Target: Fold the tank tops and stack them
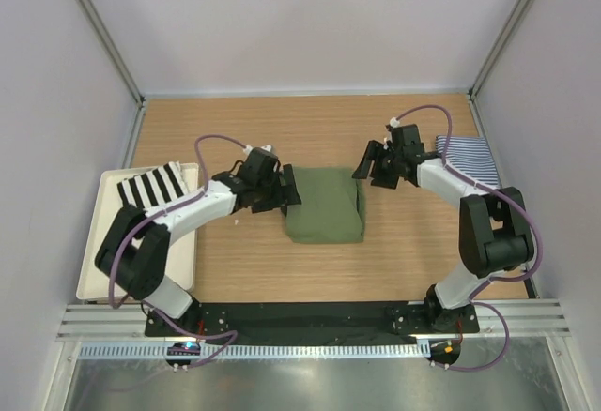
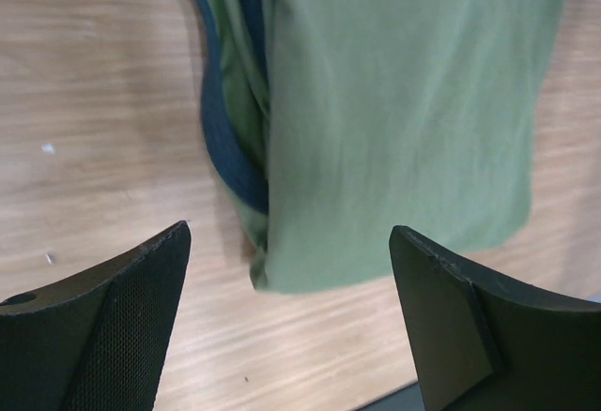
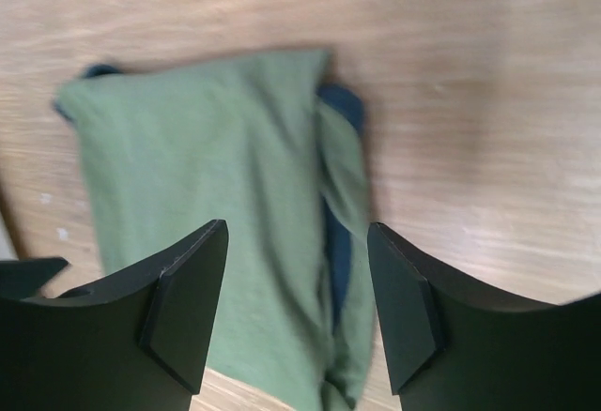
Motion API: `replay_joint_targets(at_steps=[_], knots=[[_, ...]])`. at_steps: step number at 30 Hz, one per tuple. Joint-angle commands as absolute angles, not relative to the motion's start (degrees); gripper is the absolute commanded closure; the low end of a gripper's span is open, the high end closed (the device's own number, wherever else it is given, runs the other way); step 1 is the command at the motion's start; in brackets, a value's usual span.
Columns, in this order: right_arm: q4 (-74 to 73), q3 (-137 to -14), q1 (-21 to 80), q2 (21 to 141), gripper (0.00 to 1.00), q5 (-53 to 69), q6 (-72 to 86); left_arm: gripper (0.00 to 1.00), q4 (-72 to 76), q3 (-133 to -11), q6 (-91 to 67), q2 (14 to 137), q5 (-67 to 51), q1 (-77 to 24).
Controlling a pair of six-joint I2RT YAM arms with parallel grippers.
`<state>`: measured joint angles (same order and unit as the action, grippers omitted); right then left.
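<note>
The olive green tank top (image 1: 324, 205) lies folded into a thick rectangle at the middle of the table, with navy trim showing at its folded edge (image 2: 235, 139). My left gripper (image 1: 288, 190) hangs open at its left edge, nothing between the fingers (image 2: 122, 317). My right gripper (image 1: 365, 163) is open just off its far right corner, above the cloth (image 3: 207, 167) and holding nothing. The navy-and-white striped tank top (image 1: 468, 156) lies folded at the table's right edge, behind the right arm.
A white tray (image 1: 103, 261) sits at the left edge, and a cloth with broad black-and-white stripes (image 1: 155, 186) lies on its far end, partly under the left arm. Bare wooden table (image 1: 310, 129) stretches behind the green top.
</note>
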<state>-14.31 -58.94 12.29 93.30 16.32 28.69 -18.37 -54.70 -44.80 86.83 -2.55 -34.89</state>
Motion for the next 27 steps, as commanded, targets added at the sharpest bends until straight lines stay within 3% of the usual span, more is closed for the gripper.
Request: replay_joint_targets(at_steps=[1, 6, 11, 14, 15, 17, 18, 23, 25, 27], knots=[[-17.8, -57.3, 13.5, 92.6, 0.32, 9.8, 26.0, 0.13, -20.4, -59.4, -42.3, 92.1, 2.5, -35.0], [-16.4, -57.5, 15.2, 95.5, 0.30, 9.7, 26.1, 0.13, -20.2, -64.7, -41.0, 99.3, 3.5, -34.5], [-13.4, -58.2, 15.5, 99.0, 0.36, 12.7, 27.2, 0.15, -16.7, -66.3, -40.9, 103.2, 0.2, -32.9], [-11.4, -59.1, 15.5, 101.5, 0.41, 15.5, 28.2, 0.26, -13.1, -66.3, -42.3, 106.1, -6.5, -30.3], [-10.9, -59.4, 15.5, 102.0, 0.42, 18.3, 28.4, 0.38, -11.7, -65.7, -42.4, 106.6, -8.2, -29.0], [-8.4, -59.9, 15.4, 103.7, 0.53, 21.4, 28.9, 0.50, -7.0, -64.9, -43.5, 107.7, -12.8, -28.0], [-7.4, -60.1, 15.4, 104.1, 0.57, 23.0, 29.6, 0.63, -5.6, -63.9, -43.8, 108.0, -13.9, -27.3], [-2.2, -63.2, 12.6, 107.7, 0.76, 31.4, 32.4, 0.84, 3.0, -63.0, -47.9, 110.6, -20.8, -25.6], [-0.8, -65.4, 11.4, 108.6, 0.76, 34.2, 34.0, 0.88, 6.1, -62.7, -49.4, 111.4, -22.1, -24.7], [-1.2, -67.4, 10.1, 109.8, 0.62, 34.6, 34.0, 0.88, 8.6, -63.1, -51.4, 112.7, -21.9, -23.9]])
